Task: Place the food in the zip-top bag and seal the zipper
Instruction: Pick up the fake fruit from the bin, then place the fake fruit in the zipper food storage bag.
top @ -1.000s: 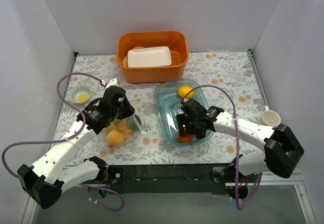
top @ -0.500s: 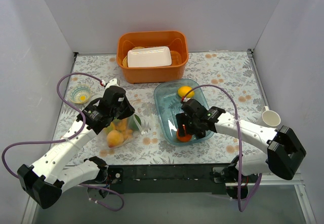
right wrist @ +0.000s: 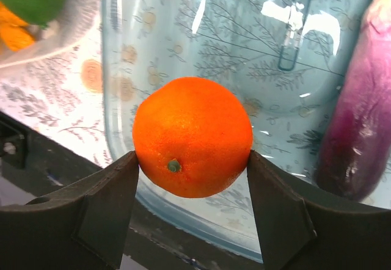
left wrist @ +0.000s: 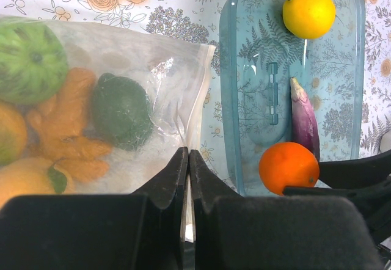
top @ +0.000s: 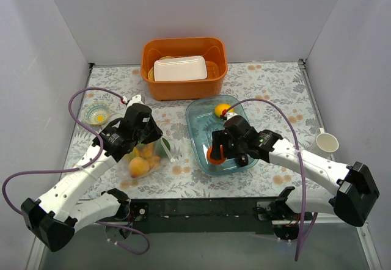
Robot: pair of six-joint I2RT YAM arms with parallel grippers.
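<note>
Since the earlier top view, the orange (right wrist: 192, 137) has risen off the lower end of the blue tray (left wrist: 227, 99) and shifted up and left in the frame. It is carried by the right gripper (top: 216, 154), whose fingers clamp it on both sides across its widest part. The zip-top bag (left wrist: 156, 68) lies left of centre in the top view, just beside the tray, and already holds green and orange-yellow pieces. The left gripper (left wrist: 188, 160) has its jaws pressed together on the bag's edge nearest the tray. A lemon (left wrist: 308, 13) and an eggplant (left wrist: 303, 120) lie in the tray. The hold on the round, smooth orange looks shallow, so a jolt could pop it loose over the tray's rim. The bag's mouth is held open, but the orange may shove the soft plastic aside instead of entering, or tug it out of the left pinch.
</note>
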